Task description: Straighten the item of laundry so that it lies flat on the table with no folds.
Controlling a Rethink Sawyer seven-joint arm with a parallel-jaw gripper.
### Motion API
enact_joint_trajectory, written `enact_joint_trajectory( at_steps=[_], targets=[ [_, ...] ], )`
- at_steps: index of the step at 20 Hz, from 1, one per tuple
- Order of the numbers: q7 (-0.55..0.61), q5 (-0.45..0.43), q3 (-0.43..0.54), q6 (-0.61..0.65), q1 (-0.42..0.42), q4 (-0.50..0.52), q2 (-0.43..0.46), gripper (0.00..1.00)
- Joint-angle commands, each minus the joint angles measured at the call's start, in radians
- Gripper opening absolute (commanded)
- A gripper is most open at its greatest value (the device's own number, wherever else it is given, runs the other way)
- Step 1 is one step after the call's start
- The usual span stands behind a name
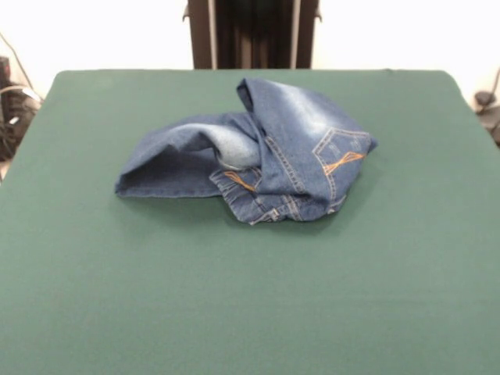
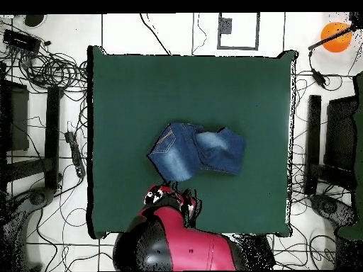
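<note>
1. Your jeans (image 1: pixel 250 152) are sitting in a crumpled heap a bit toward the robot's side of the middle of the green table (image 1: pixel 250 297), nowhere near flat.
2. From the front camera, one leg sticks out to the left with its hem open, and the seat part is folded over on the right, with a back pocket and its orange stitching facing up (a second bit of orange stitching peeks out lower down in the pile).
3. Overhead, the bundle (image 2: pixel 198 150) reads as a lumpy rectangle, pocket end on the left, faded patch near the middle.
4. The red and black arm (image 2: pixel 174 237) is bunched up at the table's bottom edge in that view, just short of the denim and not touching it.
5. Fingers: honestly you can't tell from either camera whether they're spread or closed; the arm's head end hides them overhead and the front view doesn't catch them at all.
</note>
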Motion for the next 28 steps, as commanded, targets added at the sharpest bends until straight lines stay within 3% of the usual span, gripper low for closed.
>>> enact_joint_trajectory(
  at_steps=[1,17,28],
  targets=[
    [-0.003,-0.013,0.19,-0.093,-0.04,0.142,0.129,1.0],
    [0.03,-0.062,0.213,-0.14,-0.06,0.137,0.196,1.0],
    [0.05,-0.086,0.221,-0.224,-0.076,0.102,0.311,1.0]
  ],
)
